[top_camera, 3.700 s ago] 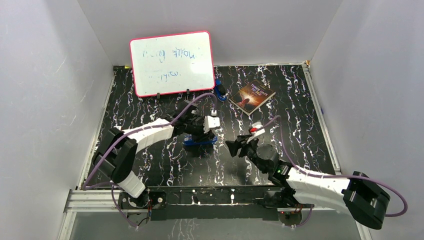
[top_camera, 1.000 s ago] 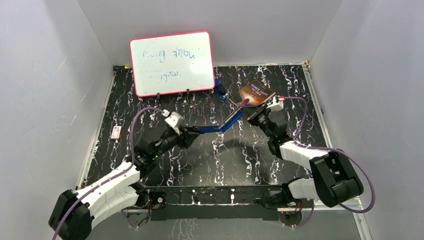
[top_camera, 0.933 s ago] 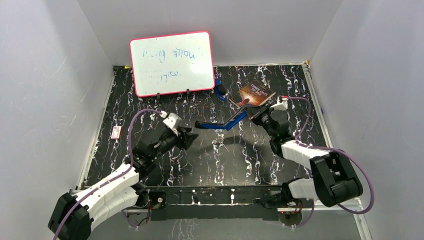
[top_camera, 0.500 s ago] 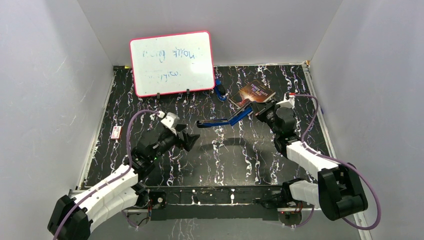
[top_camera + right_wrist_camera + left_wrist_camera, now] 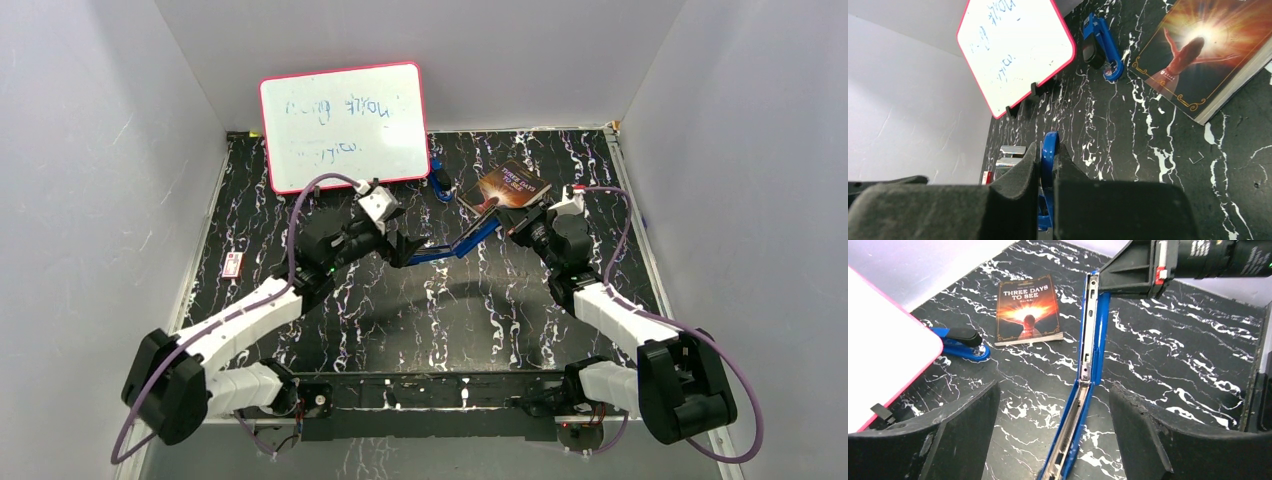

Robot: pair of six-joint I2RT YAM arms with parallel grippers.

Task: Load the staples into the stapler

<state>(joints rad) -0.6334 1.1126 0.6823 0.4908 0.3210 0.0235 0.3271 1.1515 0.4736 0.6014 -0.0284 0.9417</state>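
Observation:
The blue stapler (image 5: 450,247) is folded open almost flat and held above the mat, its metal channel (image 5: 1087,347) facing up. My right gripper (image 5: 512,226) is shut on its right end (image 5: 1050,139); the left wrist view shows that gripper (image 5: 1138,265) at the top. My left gripper (image 5: 400,248) stands open at the stapler's left end. In the left wrist view its fingers (image 5: 1168,440) flank the channel without touching it. The staples are not visible in any view.
A second blue stapler (image 5: 440,185) lies at the back beside a book (image 5: 510,190). A pink-framed whiteboard (image 5: 343,125) stands at the back left. A small white box with a red label (image 5: 232,265) lies at the mat's left edge.
My left gripper let go of the stapler's left end, opened, drew back, then came forward to that end again. My right gripper took hold of the stapler.

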